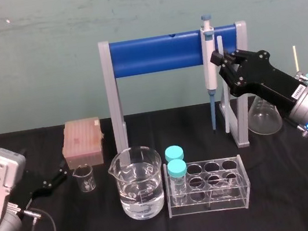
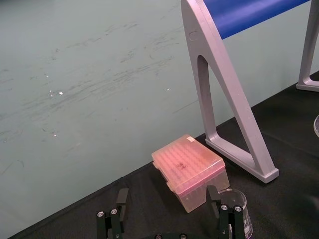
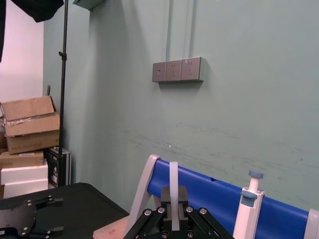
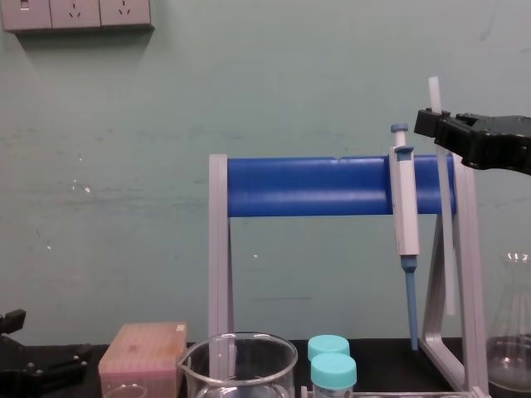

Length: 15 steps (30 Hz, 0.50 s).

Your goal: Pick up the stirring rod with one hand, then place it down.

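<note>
The right arm reaches in from the right with its wrist raised. Its black end effector (image 1: 219,57) is level with the blue bar of the pipette rack (image 1: 156,53) and pinches the stirring rod (image 1: 230,109) close to the rod's upper end. The rod hangs nearly upright just beside the grey-and-blue pipette (image 1: 209,65), in front of the rack's right leg. In the chest view its lower end appears to be above the black surface (image 1: 300,186). A small white label (image 1: 298,91) sits on the arm behind the end effector, its writing too small to read. The left end effector (image 1: 63,172) lies low at the surface's left edge, fingers (image 2: 121,199) spread apart, pointing toward a small beaker (image 1: 85,178) and a pink tip box (image 1: 83,139).
</note>
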Each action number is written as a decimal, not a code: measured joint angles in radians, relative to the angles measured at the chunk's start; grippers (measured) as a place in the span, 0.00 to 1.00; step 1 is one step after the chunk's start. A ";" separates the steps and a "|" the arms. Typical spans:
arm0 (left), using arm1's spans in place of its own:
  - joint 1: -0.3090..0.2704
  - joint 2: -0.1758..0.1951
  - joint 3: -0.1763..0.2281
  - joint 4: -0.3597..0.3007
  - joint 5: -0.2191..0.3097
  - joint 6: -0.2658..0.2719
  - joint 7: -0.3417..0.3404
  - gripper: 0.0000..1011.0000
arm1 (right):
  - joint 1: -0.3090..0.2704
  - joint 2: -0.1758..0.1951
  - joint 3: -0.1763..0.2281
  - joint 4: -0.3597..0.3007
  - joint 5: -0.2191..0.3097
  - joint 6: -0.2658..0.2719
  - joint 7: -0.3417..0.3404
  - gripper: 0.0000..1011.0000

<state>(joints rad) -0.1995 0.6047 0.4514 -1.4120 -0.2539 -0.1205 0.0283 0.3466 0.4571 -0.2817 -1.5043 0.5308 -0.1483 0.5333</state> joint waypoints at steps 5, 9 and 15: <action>0.000 0.000 0.000 0.000 0.000 0.000 0.000 0.99 | 0.001 0.000 -0.001 0.002 0.001 0.001 0.002 0.07; 0.000 0.000 0.000 0.000 0.000 0.000 0.000 0.99 | -0.002 0.006 -0.009 0.007 0.033 -0.002 0.052 0.07; 0.000 0.000 0.000 0.000 0.000 0.000 0.000 0.99 | -0.021 0.029 -0.040 0.022 0.111 -0.013 0.175 0.07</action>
<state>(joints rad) -0.1996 0.6047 0.4514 -1.4120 -0.2539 -0.1205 0.0283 0.3257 0.4860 -0.3218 -1.4819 0.6419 -0.1616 0.7087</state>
